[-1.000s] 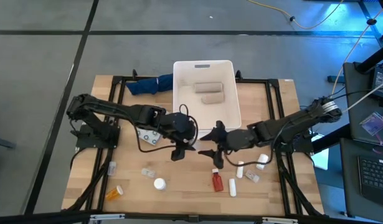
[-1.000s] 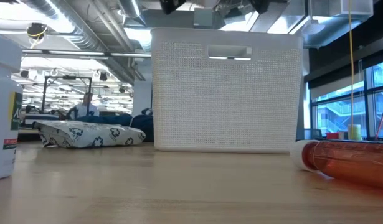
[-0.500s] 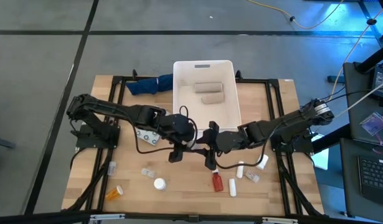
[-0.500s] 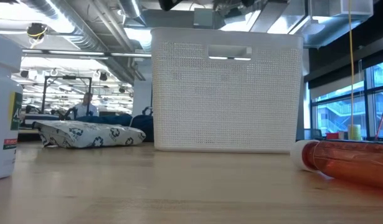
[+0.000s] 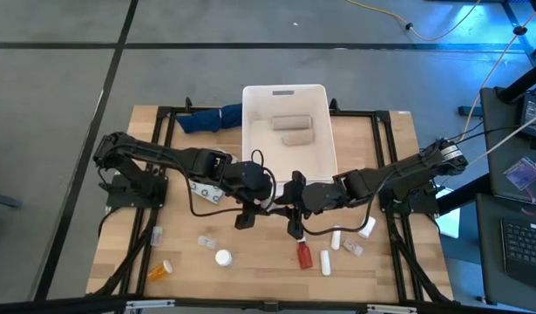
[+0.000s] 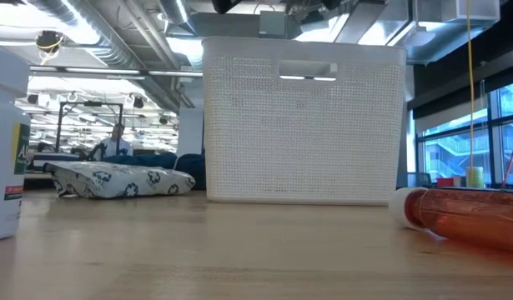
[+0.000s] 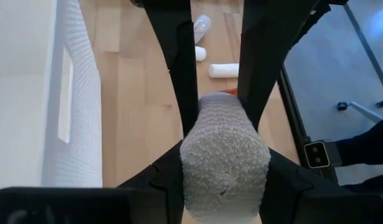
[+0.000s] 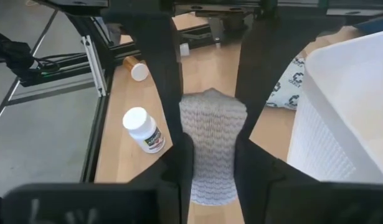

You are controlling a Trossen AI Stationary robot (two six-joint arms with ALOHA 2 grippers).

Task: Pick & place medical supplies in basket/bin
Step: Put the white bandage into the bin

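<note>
Two hands, left hand and right hand, both pinching one gauze roll: handover beside white tub

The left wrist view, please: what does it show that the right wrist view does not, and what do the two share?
Only the left wrist view shows a white tube lying on the table, and the handle slot of the white basket. Only the right wrist view shows a white pill bottle, an orange bottle and a patterned pack beside the basket. Both show the basket and one beige roll, clamped in that arm's own jaws.
</note>
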